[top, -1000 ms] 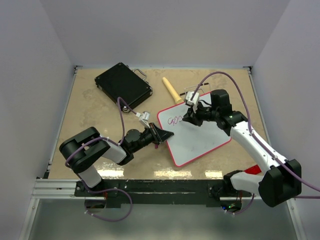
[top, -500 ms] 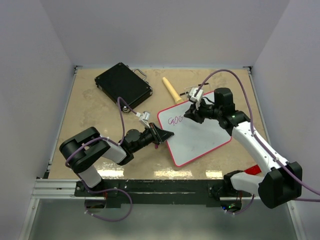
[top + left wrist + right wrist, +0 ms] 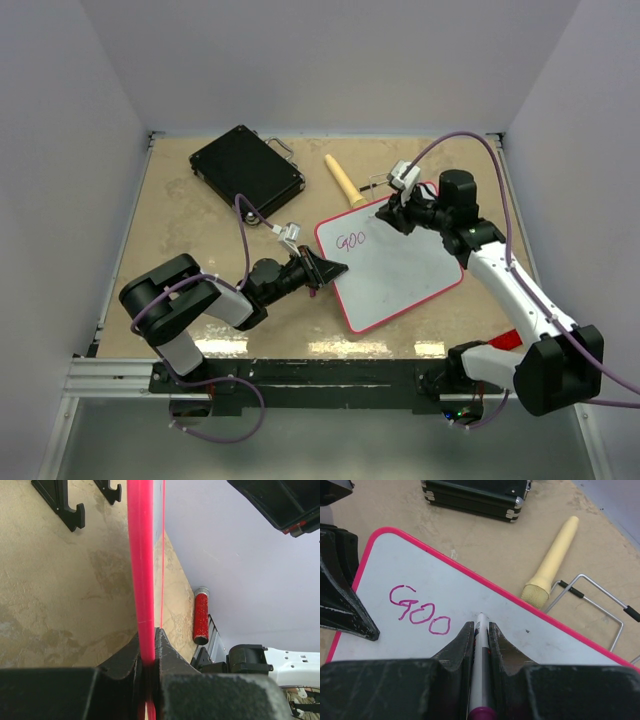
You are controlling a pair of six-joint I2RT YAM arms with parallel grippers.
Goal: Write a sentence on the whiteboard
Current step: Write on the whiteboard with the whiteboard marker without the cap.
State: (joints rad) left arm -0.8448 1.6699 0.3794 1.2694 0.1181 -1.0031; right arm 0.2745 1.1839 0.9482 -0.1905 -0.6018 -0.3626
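Your right hand (image 3: 390, 212), pinching the marker (image 3: 481, 645), has pulled back from the sentence (image 3: 350, 241), only "Goo" so far, on the whiteboard (image 3: 400, 275). Your left hand (image 3: 325, 270) still clamps its rim.

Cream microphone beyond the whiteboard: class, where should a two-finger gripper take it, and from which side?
Likely best: grip the microphone by its slim handle from above, closing across it. It lies flat, and the handle is narrower than the head, which sits near the whiteboard rim.

top view high, wide; wrist views close, sharing whiteboard (image 3: 395, 270)
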